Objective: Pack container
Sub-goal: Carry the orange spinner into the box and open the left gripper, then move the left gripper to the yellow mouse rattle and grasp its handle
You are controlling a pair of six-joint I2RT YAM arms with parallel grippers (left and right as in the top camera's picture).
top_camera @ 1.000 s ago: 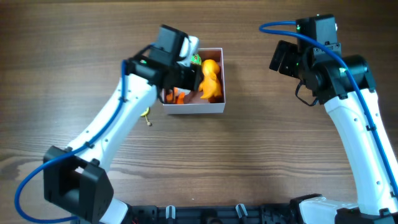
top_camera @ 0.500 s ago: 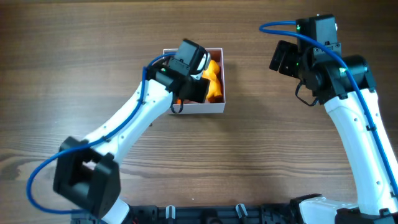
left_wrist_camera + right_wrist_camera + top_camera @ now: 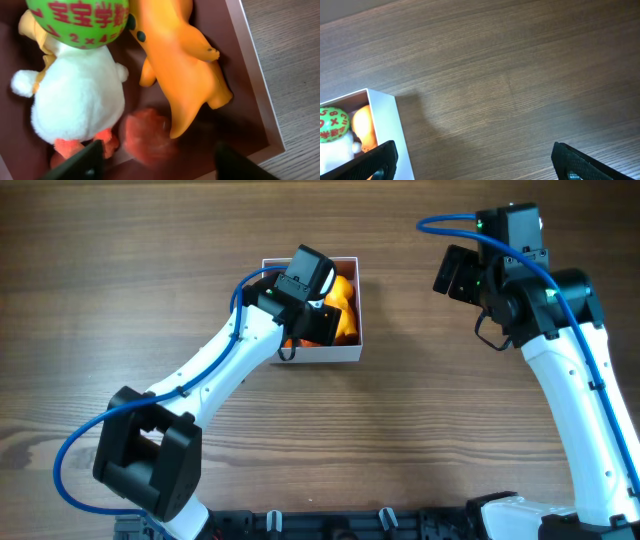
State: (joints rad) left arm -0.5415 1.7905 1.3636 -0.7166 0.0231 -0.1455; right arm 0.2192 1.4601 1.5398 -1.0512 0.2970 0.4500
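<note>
The container (image 3: 322, 353) is a white-walled square box left of centre. In the left wrist view its white wall (image 3: 256, 75) encloses a white plush duck (image 3: 75, 97) with orange feet, a green ball (image 3: 77, 20) with red print, an orange dinosaur toy (image 3: 180, 55) and a blurred red toy (image 3: 147, 137). My left gripper (image 3: 322, 320) hovers over the box, open (image 3: 157, 152), with the red toy just below and between its fingers; no grip shows. My right gripper (image 3: 452, 275) is open and empty (image 3: 475, 152) above bare table right of the box (image 3: 382, 122).
The wooden table (image 3: 430, 430) spreads around the box. The left arm's white links (image 3: 200, 380) run from the front left up to the box. The right arm (image 3: 570, 380) stands along the right side.
My left gripper has come down lower over the box, opening wider. The right arm has not moved.
</note>
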